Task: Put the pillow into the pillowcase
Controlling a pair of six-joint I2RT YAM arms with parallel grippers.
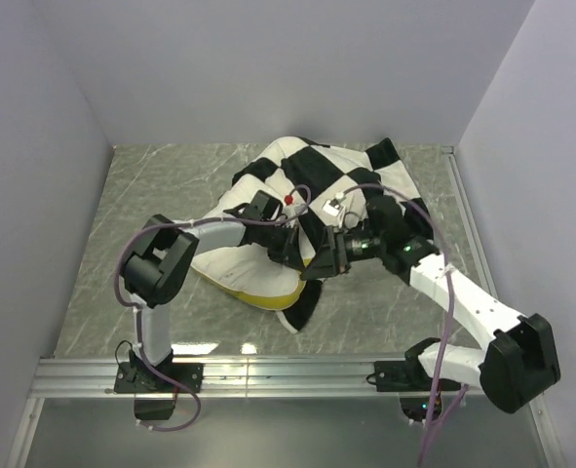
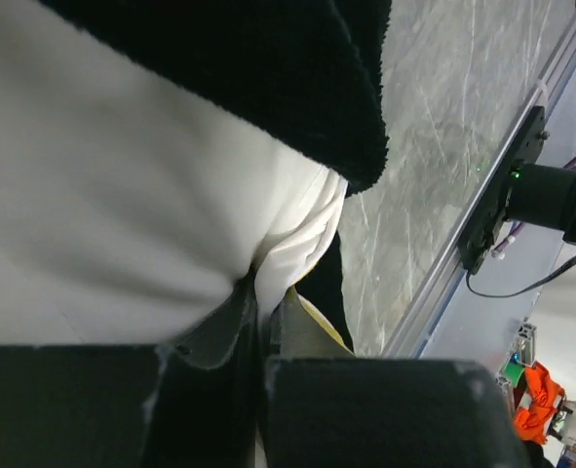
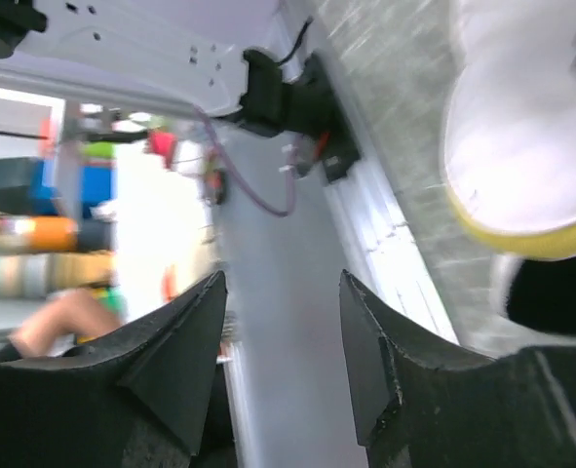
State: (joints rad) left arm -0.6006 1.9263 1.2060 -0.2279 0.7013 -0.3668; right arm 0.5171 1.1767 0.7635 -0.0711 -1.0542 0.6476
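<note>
Left pincer (image 2: 263, 304) apparently clenched on cream, yellow-edged pillow (image 2: 102, 195); right pincer (image 3: 280, 292) gapes empty.

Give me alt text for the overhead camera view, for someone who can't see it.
A cream pillow with a yellow edge lies partly inside a black-and-white checkered pillowcase on a grey marbled table. Two robot arms reach in from the near edge, the left hand and right hand close together where pillow meets case.

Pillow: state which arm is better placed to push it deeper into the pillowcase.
Left, probably. The left gripper is shut on the pillow by the pillowcase edge; the right gripper hangs open, holding nothing.
</note>
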